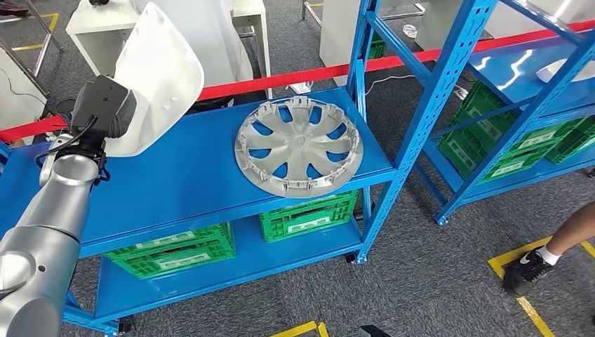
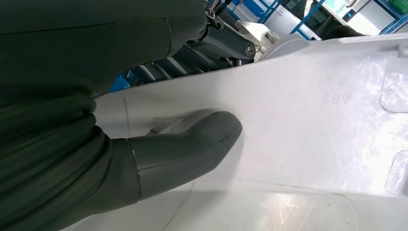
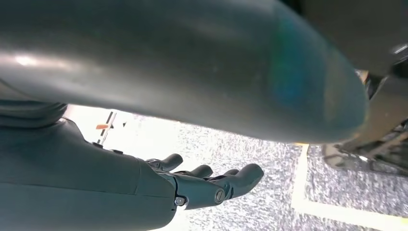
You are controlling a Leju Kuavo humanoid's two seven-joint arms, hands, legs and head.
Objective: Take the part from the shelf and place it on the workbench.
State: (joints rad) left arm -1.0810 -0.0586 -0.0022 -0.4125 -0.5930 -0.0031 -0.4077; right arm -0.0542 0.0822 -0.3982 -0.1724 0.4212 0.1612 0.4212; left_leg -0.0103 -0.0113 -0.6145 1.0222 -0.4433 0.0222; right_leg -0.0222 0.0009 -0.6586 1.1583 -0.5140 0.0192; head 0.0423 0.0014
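My left hand (image 1: 105, 105) holds a large white curved plastic part (image 1: 158, 74) lifted above the left end of the blue shelf (image 1: 189, 175). In the left wrist view my thumb (image 2: 192, 144) presses flat on the part's white surface (image 2: 308, 125); the other fingers are hidden behind it. A grey wheel cover (image 1: 298, 146) lies flat on the shelf's right end, apart from my hand. My right hand (image 3: 211, 185) hangs over the grey carpet with its fingers loosely extended and nothing in them.
Green crates (image 1: 175, 249) sit on the lower shelf level. A second blue rack (image 1: 519, 105) with green crates stands to the right. A red barrier tape (image 1: 281, 81) runs behind the shelf. A person's leg and black shoe (image 1: 530, 267) stand at the right by yellow floor tape.
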